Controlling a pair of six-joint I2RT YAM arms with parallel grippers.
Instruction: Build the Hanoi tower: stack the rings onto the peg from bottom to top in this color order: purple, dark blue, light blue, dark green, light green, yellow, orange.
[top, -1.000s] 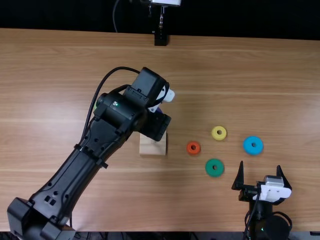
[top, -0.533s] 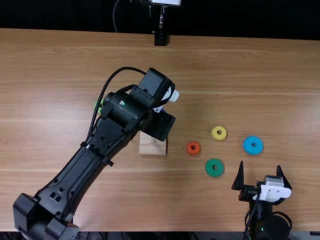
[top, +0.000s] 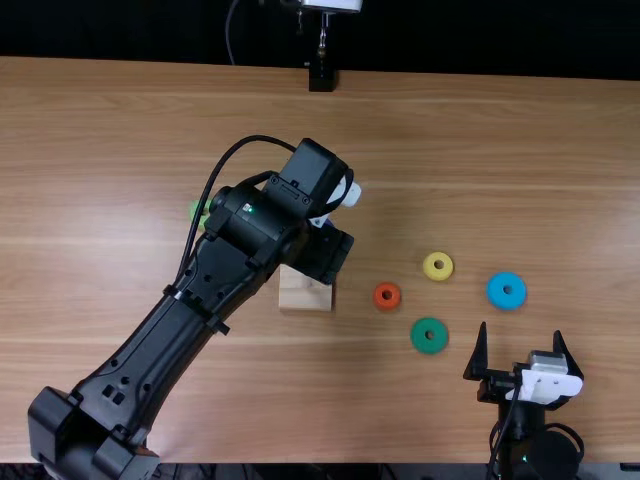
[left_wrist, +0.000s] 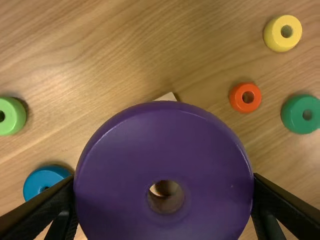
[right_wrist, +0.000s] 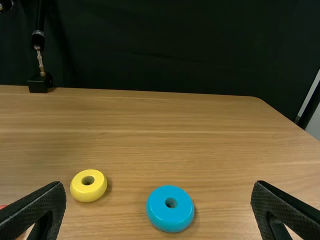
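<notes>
Purple ring (left_wrist: 165, 145) clamped in left gripper (top: 325, 252) partly masks block (top: 303, 297); right gripper (top: 521, 328) gapes near green ring (top: 418, 337).

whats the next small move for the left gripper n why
Probably a slight sideways nudge of the left gripper to centre the purple ring over the wooden peg base before lowering it. The gripper holds that ring, purple goes on first, no ring shows on the base's visible part, and pale wood appears off-centre through the ring's hole.

Bright table (top: 480, 150) with pale sheen at left, soft shadow beside the yellow ring (right_wrist: 79, 192), dim backdrop (right_wrist: 175, 45).
</notes>
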